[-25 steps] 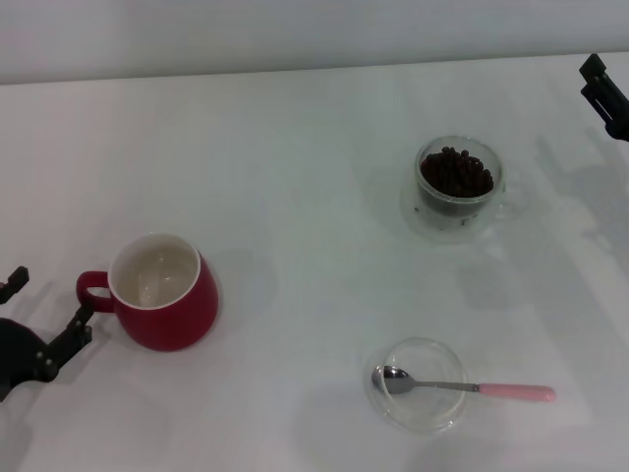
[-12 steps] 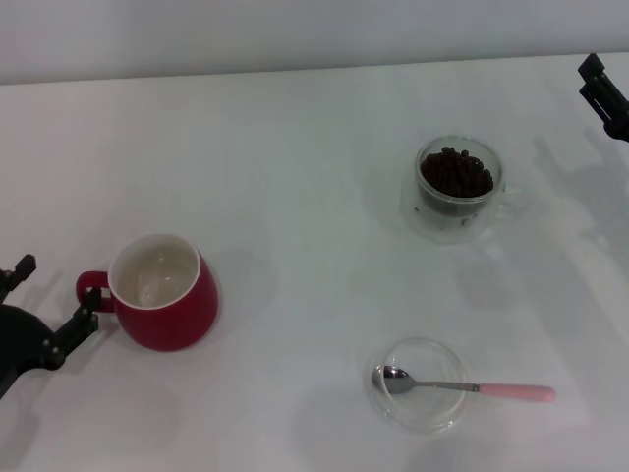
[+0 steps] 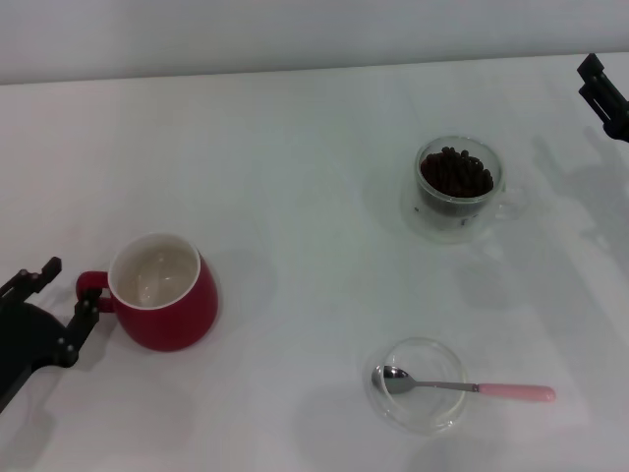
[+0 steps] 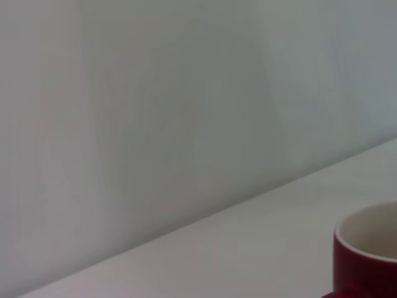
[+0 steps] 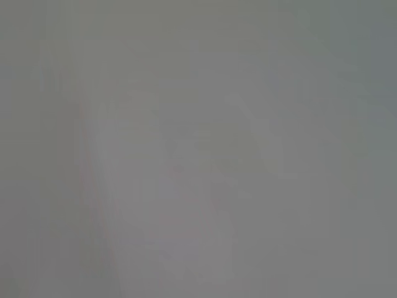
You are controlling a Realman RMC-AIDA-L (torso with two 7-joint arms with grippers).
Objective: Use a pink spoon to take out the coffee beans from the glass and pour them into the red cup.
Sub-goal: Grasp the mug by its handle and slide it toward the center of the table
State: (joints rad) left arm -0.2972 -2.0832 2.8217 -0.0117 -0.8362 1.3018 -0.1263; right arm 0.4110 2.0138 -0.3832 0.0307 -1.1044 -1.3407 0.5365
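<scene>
The red cup (image 3: 162,292) stands at the left, empty, its handle pointing left. My left gripper (image 3: 67,285) is open just left of that handle, one finger beside it. The left wrist view shows the cup's rim (image 4: 369,248). The glass (image 3: 458,187) with the coffee beans (image 3: 456,173) stands at the far right. The pink spoon (image 3: 462,387) lies with its metal bowl in a low clear dish (image 3: 418,385) and its pink handle pointing right. My right gripper (image 3: 595,81) is open at the far right edge, away from the glass.
The white table (image 3: 295,177) runs back to a pale wall (image 4: 186,93). The right wrist view shows only a blank grey surface.
My left gripper has moved to the right, closer to the red cup's handle. The right gripper and all objects have stayed in place.
</scene>
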